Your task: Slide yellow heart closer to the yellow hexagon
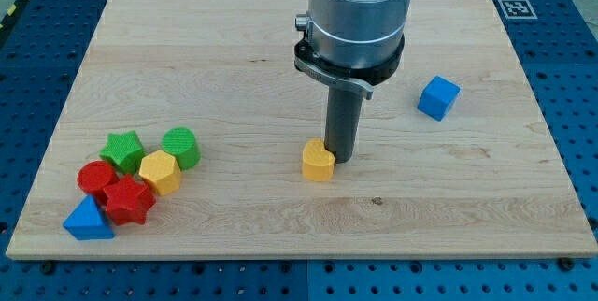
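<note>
Camera view shows my tip [342, 158], a bare rod with no claw, touching the yellow heart [318, 162] on its right-far side; your push left may skew off the heart's curved side, missing the yellow hexagon [160, 172].

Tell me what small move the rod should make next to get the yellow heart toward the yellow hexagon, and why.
Probably a short push toward the view's left. My tip sits just right of and slightly behind the yellow heart, seemingly touching it, while the yellow hexagon lies far left in the cluster.

- Small yellow heart-shaped block [318, 162] lies flat near the board's middle, toward its bottom edge.
- Small yellow hexagonal block [161, 172] sits near the bottom-left corner.
</note>
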Available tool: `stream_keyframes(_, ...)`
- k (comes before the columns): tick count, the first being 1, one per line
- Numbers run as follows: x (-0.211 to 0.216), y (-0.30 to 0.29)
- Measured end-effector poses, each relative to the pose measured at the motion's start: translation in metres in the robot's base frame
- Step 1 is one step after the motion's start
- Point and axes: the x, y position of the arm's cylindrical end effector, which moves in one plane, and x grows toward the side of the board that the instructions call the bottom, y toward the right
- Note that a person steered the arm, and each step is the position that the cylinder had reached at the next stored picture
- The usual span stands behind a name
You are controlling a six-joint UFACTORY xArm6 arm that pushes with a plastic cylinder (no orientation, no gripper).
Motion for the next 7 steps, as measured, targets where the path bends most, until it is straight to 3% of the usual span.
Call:
stream_keyframes(2, 0.014, -0.006)
stream_keyframes(7, 0.014, -0.129)
